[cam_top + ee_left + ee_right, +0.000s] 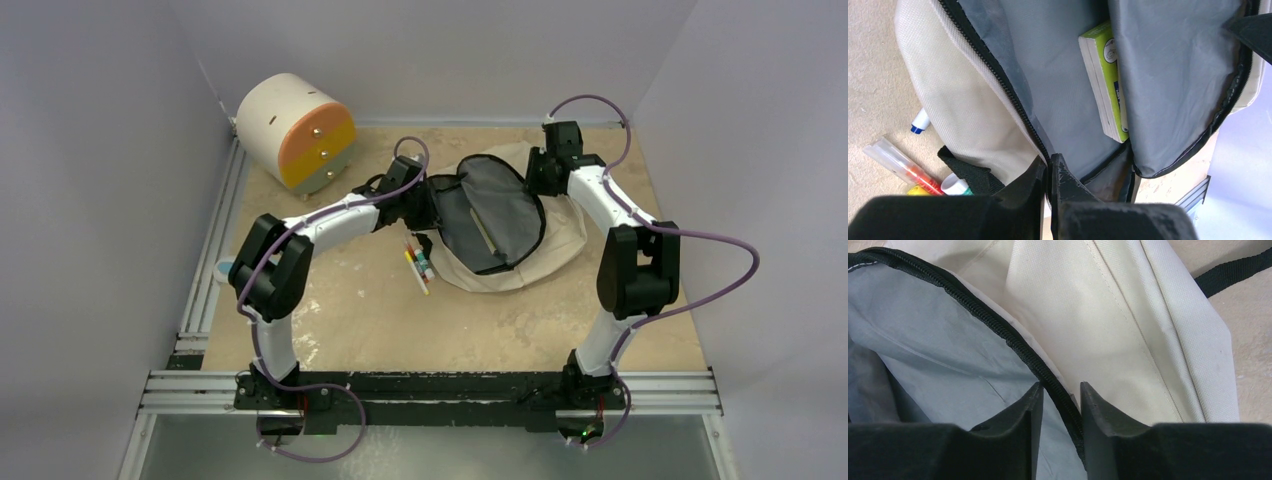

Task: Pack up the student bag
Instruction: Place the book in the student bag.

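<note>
Left gripper (pixel 1049 162) pinches student bag (pixel 973 110); book (pixel 1108 75) half-hidden.

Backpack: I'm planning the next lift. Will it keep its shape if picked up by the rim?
Probably not: the backpack looks floppy, its cream fabric creased and slumped. The left gripper pinches its rim, the right gripper is closing on it; released, the mouth would likely sag.

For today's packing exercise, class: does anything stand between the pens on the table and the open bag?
Nothing visible does: the pens lie beside the bag, only its own rim between them and the opening.
</note>
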